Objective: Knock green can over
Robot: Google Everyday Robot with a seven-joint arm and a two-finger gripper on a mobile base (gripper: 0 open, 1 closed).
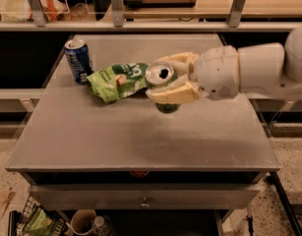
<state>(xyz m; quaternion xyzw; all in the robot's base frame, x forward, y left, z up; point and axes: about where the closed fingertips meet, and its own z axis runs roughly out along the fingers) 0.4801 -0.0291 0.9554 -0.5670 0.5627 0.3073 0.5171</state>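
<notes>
At the centre of the frame, the robot's gripper (155,81) has its two cream fingers (173,92) clamped on the green can (161,73), one on the far side and one on the near side. The can's silver top faces up toward the camera, and a strip of green body shows below the near finger. Its base is clear of the table (140,141). The white arm (249,70) reaches in from the right edge.

Just left of the can, seemingly touching it, lies a crumpled green snack bag (116,80). A blue can (78,59) stands upright well apart, toward the upper left.

The likely risks are these. While the fingers hold tight, the can probably cannot topple. Tipped leftward, it may lean on the bag and stay propped. A hard sweep could shove the bag along, or send the fallen can rolling off the table.
</notes>
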